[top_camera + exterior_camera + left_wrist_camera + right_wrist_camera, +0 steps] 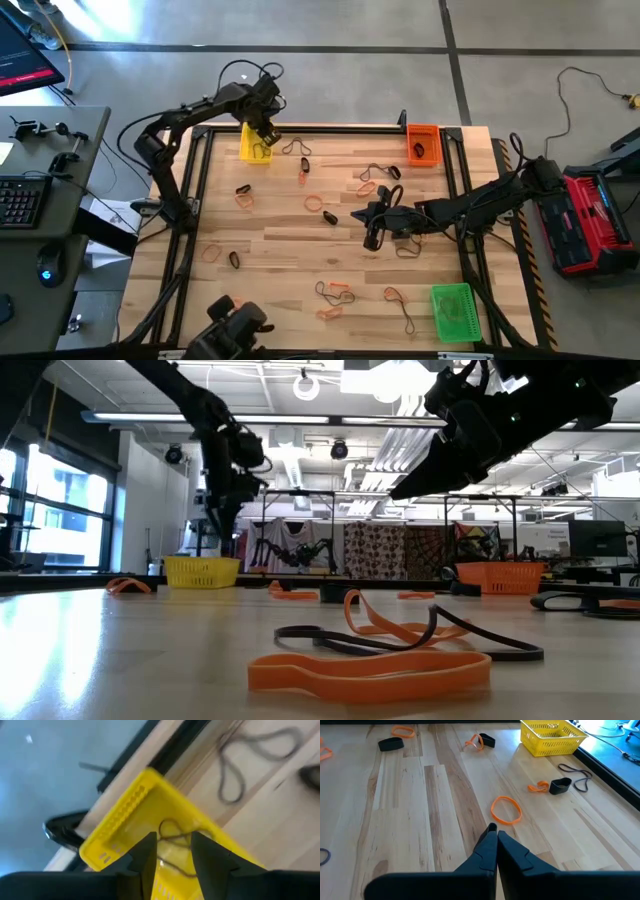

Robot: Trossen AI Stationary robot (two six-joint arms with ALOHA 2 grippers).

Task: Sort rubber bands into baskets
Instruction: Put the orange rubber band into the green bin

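Note:
My left gripper (174,851) is open and empty, right above the yellow basket (255,145) at the table's far left. An olive-tan rubber band (172,834) lies in that basket (125,817), seen through the gap between the fingers. My right gripper (493,830) is shut and empty, low over the table's middle (358,216). An orange rubber band (506,810) lies flat on the wood just ahead of its tips. The orange basket (423,143) stands at the far right. The green basket (452,311) stands at the near right.
Several orange, black and olive-tan bands lie scattered over the wooden table: an orange and black pair (551,786), a long dark band (576,774) near the yellow basket (551,737), more along the near side (335,292). A black frame rims the table (340,128).

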